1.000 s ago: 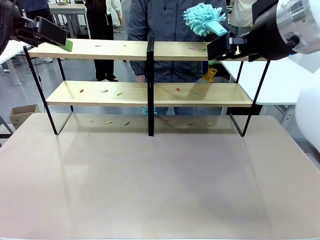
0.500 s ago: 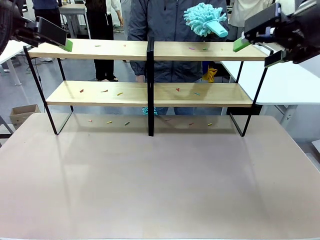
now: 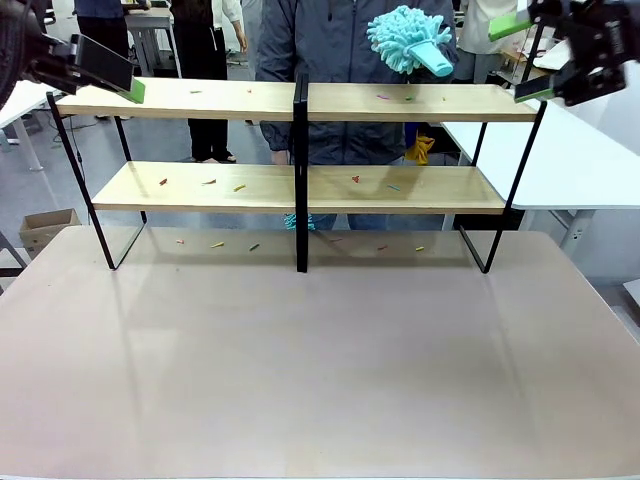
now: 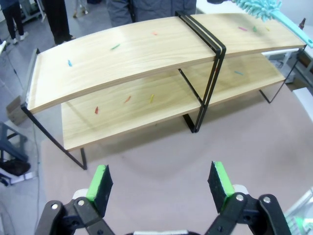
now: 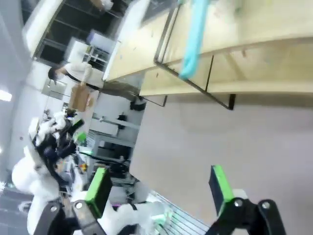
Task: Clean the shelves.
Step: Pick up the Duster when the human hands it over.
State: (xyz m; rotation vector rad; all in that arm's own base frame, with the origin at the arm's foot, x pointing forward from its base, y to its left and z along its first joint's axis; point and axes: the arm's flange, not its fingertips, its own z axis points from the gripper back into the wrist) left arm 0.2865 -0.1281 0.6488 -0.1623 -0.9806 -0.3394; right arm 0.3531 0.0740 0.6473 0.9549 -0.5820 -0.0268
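Sweeping cannot start yet. The shelves [image 3: 200, 98] stand along the far edge of the table [image 3: 320, 380], with coloured scraps [image 3: 239, 187] on both boards and on the tabletop beneath.

**Gripper state.** Both grippers are spread wide and empty.
- The left gripper [image 3: 105, 70] hangs at the left end of the top board.
- The right gripper [image 3: 525, 58] is raised beyond the right end, apart from the blue duster [image 3: 400, 35].

**Likely next step.** Take the duster.
1. Close on the handle [image 3: 440, 62], not on the fluffy head.
2. Draw the head along each board towards an open end.
3. Lift it over the central upright [image 3: 300, 170].

What supports the duster cannot be told.

**View differences.**
- The left wrist view looks down on the shelves [image 4: 122, 63], so scraps on the top board are countable. Its own gripper [image 4: 160, 181] is plainly open.
- The front view sees the boards nearly edge-on, but shows the person [image 3: 330, 40] standing behind.
- The right wrist view is blurred. It gives the handle [image 5: 193, 39] crossing the central upright, and the gripper [image 5: 159, 188] open.
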